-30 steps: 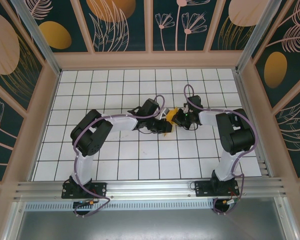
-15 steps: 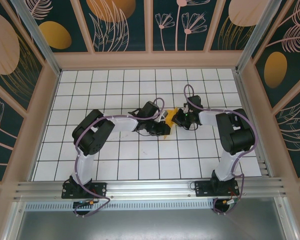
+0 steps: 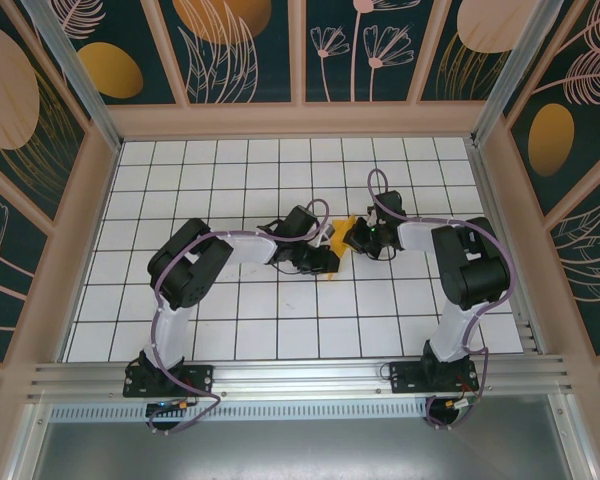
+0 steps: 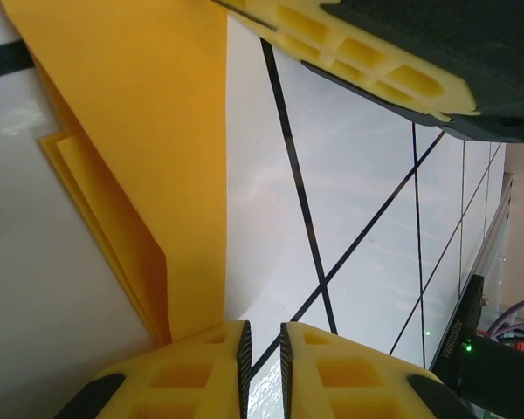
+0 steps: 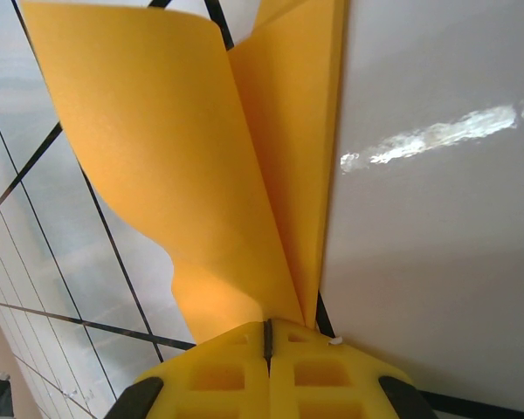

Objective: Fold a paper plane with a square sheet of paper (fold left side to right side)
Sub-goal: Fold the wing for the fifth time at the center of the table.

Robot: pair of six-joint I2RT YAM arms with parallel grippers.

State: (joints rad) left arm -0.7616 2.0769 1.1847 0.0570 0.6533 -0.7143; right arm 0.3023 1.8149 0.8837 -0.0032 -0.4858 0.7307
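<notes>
Top view: paper plane (image 3: pixel 345 224) mostly covered by left pincer (image 3: pixel 329 264) and right pincer (image 3: pixel 353 238); creases too small to read, grip contact not resolvable. Left wrist: paper cropped at the top edge, lower corner hidden behind the fingers (image 4: pixel 192 371). Right wrist: paper's narrow end vanishes into the pressed-together pads, upper part cropped.

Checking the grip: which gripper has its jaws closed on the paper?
The right gripper: its jaws meet on the folded paper, while the left gripper shows a narrow gap.

Paper plane (image 3: pixel 340 230) lies mid-worktop (image 3: pixel 230 320), left claw (image 3: pixel 325 263) just near-left of it, right claw (image 3: pixel 354 238) touching its right.
</notes>
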